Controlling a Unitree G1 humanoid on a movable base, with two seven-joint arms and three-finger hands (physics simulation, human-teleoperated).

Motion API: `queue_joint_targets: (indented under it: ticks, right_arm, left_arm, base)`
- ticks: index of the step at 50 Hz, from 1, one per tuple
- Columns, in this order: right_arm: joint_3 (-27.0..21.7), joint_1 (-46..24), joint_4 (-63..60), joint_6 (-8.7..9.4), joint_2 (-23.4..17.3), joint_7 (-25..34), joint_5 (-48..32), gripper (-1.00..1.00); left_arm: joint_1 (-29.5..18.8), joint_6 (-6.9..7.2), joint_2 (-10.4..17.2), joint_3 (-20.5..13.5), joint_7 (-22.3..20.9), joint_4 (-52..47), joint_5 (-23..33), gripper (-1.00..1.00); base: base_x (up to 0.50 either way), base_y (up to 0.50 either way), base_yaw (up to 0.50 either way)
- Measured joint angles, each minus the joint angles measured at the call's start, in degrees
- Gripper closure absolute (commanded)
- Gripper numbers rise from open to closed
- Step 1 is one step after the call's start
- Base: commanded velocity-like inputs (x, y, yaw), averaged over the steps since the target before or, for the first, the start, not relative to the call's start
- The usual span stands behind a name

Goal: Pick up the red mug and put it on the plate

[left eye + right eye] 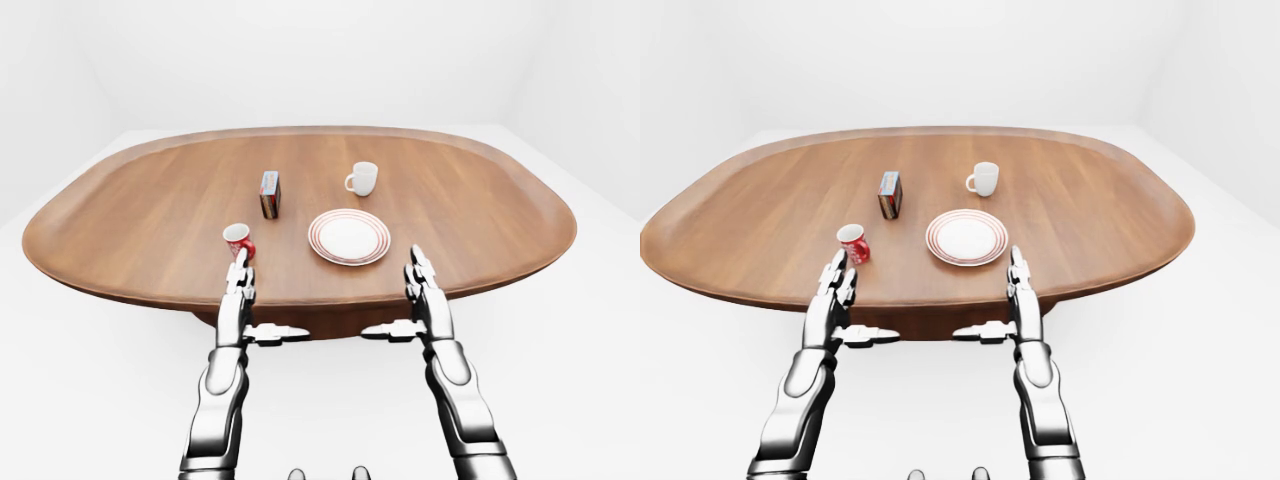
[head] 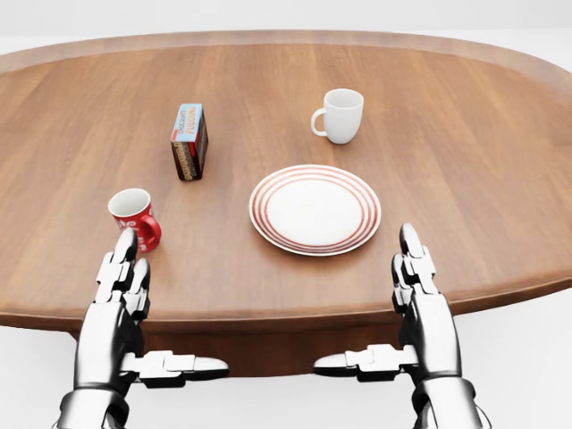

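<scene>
A red mug with a white inside stands upright on the wooden table, at the lower left of the head view. To its right lies a white plate with red rings, bare on top. My left hand is open, fingers straight, its fingertips just below the mug and partly overlapping it in the picture; whether they touch it I cannot tell. My right hand is open too, below and right of the plate over the table's near edge.
A white mug stands above the plate in the head view. A small printed box stands on edge above the red mug. The oval table's rim runs just under both hands; white floor surrounds it.
</scene>
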State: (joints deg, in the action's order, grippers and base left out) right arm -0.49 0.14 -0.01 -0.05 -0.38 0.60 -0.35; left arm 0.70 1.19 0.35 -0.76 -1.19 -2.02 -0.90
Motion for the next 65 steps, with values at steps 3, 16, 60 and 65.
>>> queue_joint_targets:
  ticks: [3, 16, 60, 65]
  right_arm:
    - [-0.2, 0.12, 0.17, -0.18, -0.13, 0.21, -0.28, -1.0]
    - [-0.67, 0.93, -3.1, 1.6, -0.42, 0.35, -1.23, -1.0]
    - [-47.96, 8.76, -38.74, 5.05, -5.82, 8.04, 24.97, -1.0]
    - [-49.17, 9.1, -38.65, 5.05, -5.88, 8.32, 25.77, -1.0]
  left_arm:
    - [0.46, 0.75, 0.13, -0.31, -0.58, -1.36, -0.46, -1.0]
    - [1.51, 3.3, 0.67, -1.63, -2.29, -5.74, -1.95, -1.0]
    - [-3.6, 3.81, 14.31, -31.92, 14.28, -8.01, -37.13, -1.0]
    - [-3.5, 3.81, 14.64, -32.56, 14.9, -8.11, -38.19, -1.0]
  base:
    - [0.0, 0.0, 0.0]
    - [0.0, 0.0, 0.0]
    - [0.02, 0.0, 0.0]
    - [0.22, 0.0, 0.0]
